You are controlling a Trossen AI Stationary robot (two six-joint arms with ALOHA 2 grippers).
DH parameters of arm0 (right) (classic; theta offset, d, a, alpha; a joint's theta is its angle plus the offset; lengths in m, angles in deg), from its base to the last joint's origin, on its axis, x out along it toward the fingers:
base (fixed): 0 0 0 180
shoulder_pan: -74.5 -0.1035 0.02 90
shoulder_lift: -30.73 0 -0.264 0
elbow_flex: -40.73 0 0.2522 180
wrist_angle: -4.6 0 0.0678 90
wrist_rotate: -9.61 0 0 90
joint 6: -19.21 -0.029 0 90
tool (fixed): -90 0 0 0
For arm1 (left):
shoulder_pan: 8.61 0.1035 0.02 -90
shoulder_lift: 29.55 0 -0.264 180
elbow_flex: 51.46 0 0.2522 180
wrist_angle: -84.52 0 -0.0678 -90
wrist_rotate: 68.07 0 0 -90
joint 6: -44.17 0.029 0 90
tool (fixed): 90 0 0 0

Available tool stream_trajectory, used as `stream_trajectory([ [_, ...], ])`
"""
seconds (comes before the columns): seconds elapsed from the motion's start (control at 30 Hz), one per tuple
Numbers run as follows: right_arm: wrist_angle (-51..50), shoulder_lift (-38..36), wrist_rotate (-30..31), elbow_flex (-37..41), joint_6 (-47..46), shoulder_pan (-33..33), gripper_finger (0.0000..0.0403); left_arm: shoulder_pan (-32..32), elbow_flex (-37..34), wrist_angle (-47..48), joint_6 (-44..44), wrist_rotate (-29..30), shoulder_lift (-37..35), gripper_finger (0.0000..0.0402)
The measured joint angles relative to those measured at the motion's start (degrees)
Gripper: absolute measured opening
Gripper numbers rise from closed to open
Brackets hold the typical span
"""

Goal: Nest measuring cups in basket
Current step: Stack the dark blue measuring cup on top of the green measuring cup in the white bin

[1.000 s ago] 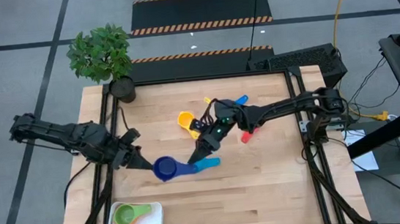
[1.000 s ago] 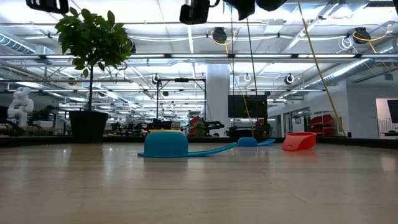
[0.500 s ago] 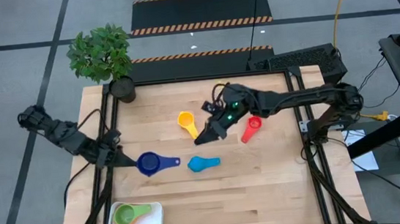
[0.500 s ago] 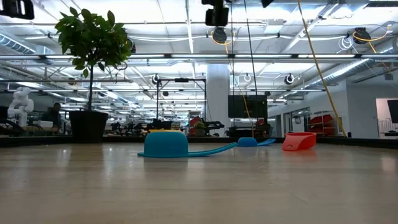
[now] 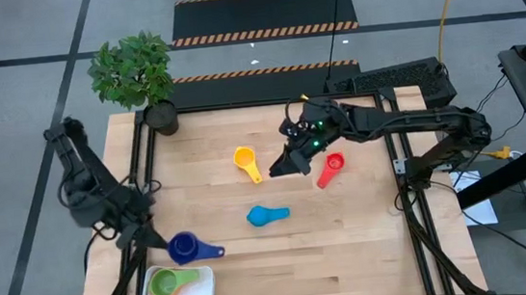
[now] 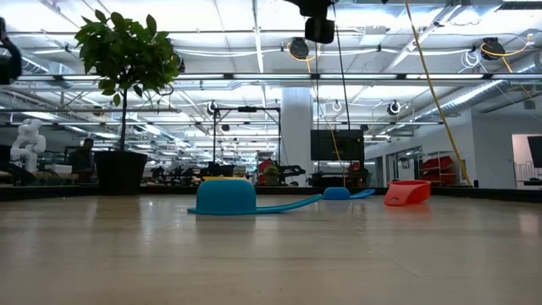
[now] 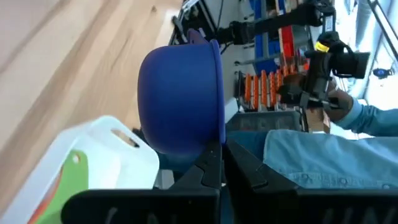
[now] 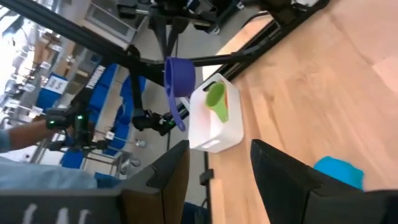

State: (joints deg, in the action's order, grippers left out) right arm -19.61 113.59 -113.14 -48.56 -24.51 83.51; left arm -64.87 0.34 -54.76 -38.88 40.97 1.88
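My left gripper (image 5: 163, 242) is shut on the dark blue measuring cup (image 5: 184, 246) and holds it in the air just beyond the white basket (image 5: 199, 291), at the table's near left corner. A green cup (image 5: 166, 284) lies in the basket. My right gripper (image 5: 280, 170) hangs open over the table's middle, between the yellow cup (image 5: 244, 159) and the red cup (image 5: 330, 167), with nothing between its fingers (image 8: 168, 180). The light blue cup (image 5: 266, 215) rests upside down on its rim. In the low view the red cup (image 6: 406, 192) sits upright. My left gripper pinches the dark blue cup's bowl at its rim (image 7: 216, 140), on the side opposite the handle (image 5: 213, 252). The fingers (image 7: 208, 171) come at it roughly level from the table's left. The cup is clear of the table, with its opening facing up.
A potted plant (image 5: 145, 76) stands at the far left corner. A small blue cup (image 6: 337, 193) lies behind the light blue one in the low view. Dark frame rails run along the table's left and right edges. A person's sleeve (image 7: 311, 158) shows beyond the table.
My left gripper has swung from the table's middle toward the near left corner, carrying the dark blue cup to just beyond the basket. My right gripper has drawn away from that cup toward the far right. The light blue cup stays where it was.
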Motion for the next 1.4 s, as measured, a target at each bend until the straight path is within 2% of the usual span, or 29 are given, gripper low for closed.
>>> stream_trajectory([
  [0.17, -1.32, 0.01, -0.01, 0.00, 2.97, 0.09, 0.0164, -8.54, 0.00, -0.27, -8.42, 8.80, 4.04, 0.0005],
  [0.33, -3.87, 0.03, -0.27, 0.00, 6.40, 0.14, 0.0164, -17.46, 0.00, -1.97, -18.49, 14.96, 9.78, 0.0006],
  [0.57, -6.98, 0.04, -0.46, 0.00, 11.04, 2.13, 0.0164, -29.46, 0.00, -2.16, -35.53, 25.84, 18.72, 0.0004],
  [0.67, -6.34, 0.05, -2.97, 0.00, 11.97, 3.17, 0.0164, -33.46, 0.00, -2.05, -41.38, 31.14, 22.03, 0.0007],
  [0.83, -2.87, 0.01, -7.85, -0.02, 11.60, 4.27, 0.0163, -38.38, 0.00, -3.01, -42.21, 31.49, 25.12, 0.0004],
  [1.07, 2.51, 0.03, -7.69, -0.02, 6.75, 3.83, 0.0143, -40.46, -2.10, -1.92, -42.16, 30.39, 25.20, 0.0004],
  [1.23, 13.02, 0.03, -3.31, -0.02, 0.25, -0.01, 0.0124, -41.11, -7.55, -5.10, -42.17, 30.12, 23.27, 0.0009],
  [1.4, 18.24, 0.03, 5.18, -0.02, -4.56, -5.16, 0.0110, -43.43, -12.19, -8.04, -41.77, 30.15, 20.81, 0.0004],
])
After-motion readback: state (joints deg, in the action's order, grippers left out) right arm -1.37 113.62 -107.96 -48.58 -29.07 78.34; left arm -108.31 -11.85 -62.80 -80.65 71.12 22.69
